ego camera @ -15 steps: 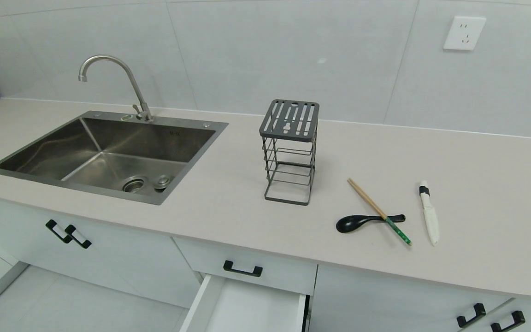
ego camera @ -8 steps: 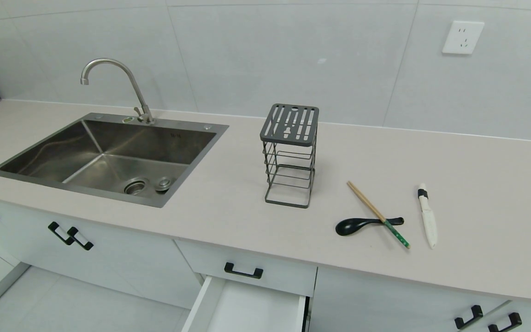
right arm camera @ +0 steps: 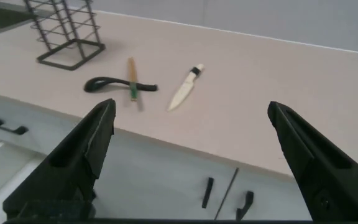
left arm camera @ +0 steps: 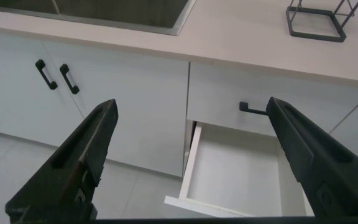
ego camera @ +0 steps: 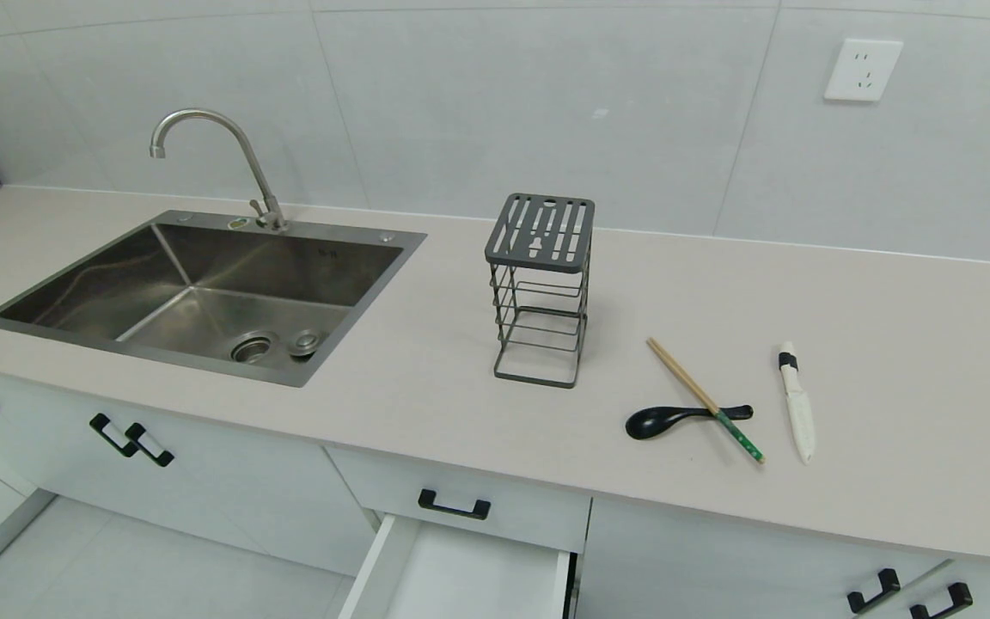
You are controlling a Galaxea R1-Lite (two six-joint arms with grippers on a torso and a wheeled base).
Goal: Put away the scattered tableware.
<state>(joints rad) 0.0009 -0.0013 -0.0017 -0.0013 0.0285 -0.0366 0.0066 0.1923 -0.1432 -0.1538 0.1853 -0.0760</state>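
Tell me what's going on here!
Nothing is being held yet. A black spoon, chopsticks lying across its handle, and a white knife lie on the counter beside a wire rack. The left tool is open and faces an open drawer. The right tool, open too, faces the tableware.

The sink [ego camera: 289,262] is set into the countertop [ego camera: 426,378] at the left of the frame, with the faucet [ego camera: 252,168] at its back rim. The utensil rack [ego camera: 540,292] stands upright at centre. To its lower right, the chopsticks [ego camera: 701,397] lie across the spoon [ego camera: 675,419] handle, and the knife [ego camera: 797,404] lies just right, apart. A wall outlet [ego camera: 863,69] sits upper right. A drawer [ego camera: 461,576] stands open at bottom centre, below the counter edge.
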